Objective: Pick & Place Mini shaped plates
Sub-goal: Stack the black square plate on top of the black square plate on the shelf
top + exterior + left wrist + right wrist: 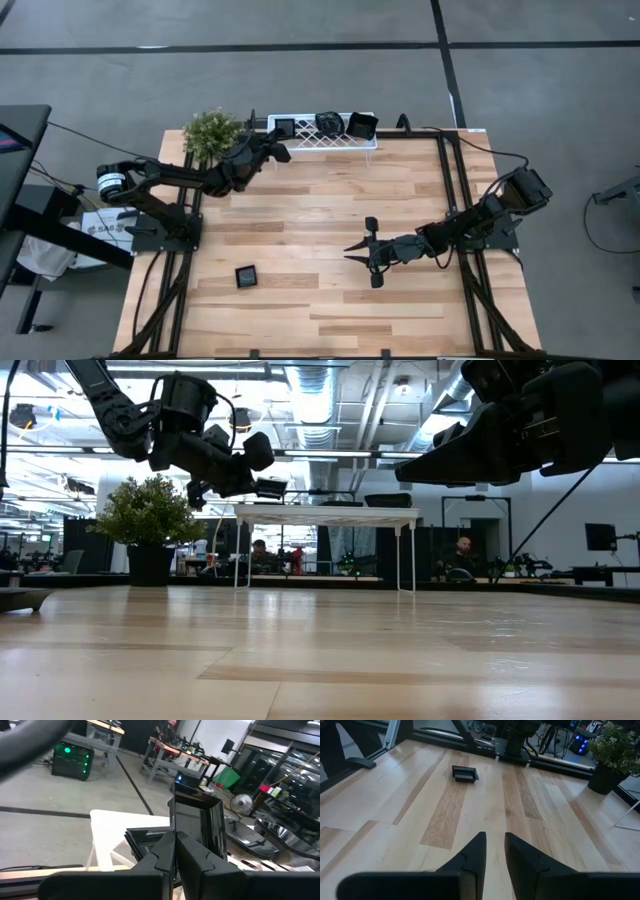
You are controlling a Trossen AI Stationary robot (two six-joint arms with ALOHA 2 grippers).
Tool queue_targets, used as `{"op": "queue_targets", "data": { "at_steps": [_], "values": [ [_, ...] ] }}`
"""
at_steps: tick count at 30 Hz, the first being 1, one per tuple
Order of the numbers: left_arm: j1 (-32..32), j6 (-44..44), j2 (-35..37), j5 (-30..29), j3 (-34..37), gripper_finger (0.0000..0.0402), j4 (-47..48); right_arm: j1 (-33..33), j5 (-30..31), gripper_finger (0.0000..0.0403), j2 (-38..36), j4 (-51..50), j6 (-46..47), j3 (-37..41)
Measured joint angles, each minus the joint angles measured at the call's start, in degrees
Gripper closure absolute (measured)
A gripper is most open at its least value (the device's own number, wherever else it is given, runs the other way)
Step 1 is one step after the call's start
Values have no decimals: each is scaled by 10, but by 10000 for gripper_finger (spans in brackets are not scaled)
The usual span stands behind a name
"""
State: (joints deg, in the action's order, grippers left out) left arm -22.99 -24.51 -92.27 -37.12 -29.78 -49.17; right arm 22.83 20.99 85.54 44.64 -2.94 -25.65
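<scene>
From above, the left end effector (280,152) hangs at the far edge of the pale wooden bench (320,200), just beside the white lattice rack (322,141), clenched on a small glossy black square plate (282,153). Three more black plates (328,123) sit on the rack. Another black square plate (246,276) lies near the bench's front left. The right end effector (372,252) hovers right of centre, fingers slightly parted, holding nothing.

At bench height, the left end effector (262,485) hangs beside a potted green plant (150,520).

Left wrist: the fingers (192,857) pinch the upright black plate (197,822).

Right wrist: parted fingers (522,857) over bare wood; the lone plate (465,773) lies far off.

Glossy black plate (200,817); pale wood-plank table (320,220), smooth; white lattice rack (310,140).
</scene>
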Motion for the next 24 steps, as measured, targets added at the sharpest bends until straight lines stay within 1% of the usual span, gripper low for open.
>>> {"op": "queue_targets", "data": {
  "at_steps": [7, 24],
  "values": [
    [-3, 0, 0, 10, 0, 385, 0, 0, 0, 338, 0, 0, 0, 0],
    [-3, 15, 0, 10, 0, 385, -8, 0, 0, 338, 0, 0, 0, 0]
  ]
}}
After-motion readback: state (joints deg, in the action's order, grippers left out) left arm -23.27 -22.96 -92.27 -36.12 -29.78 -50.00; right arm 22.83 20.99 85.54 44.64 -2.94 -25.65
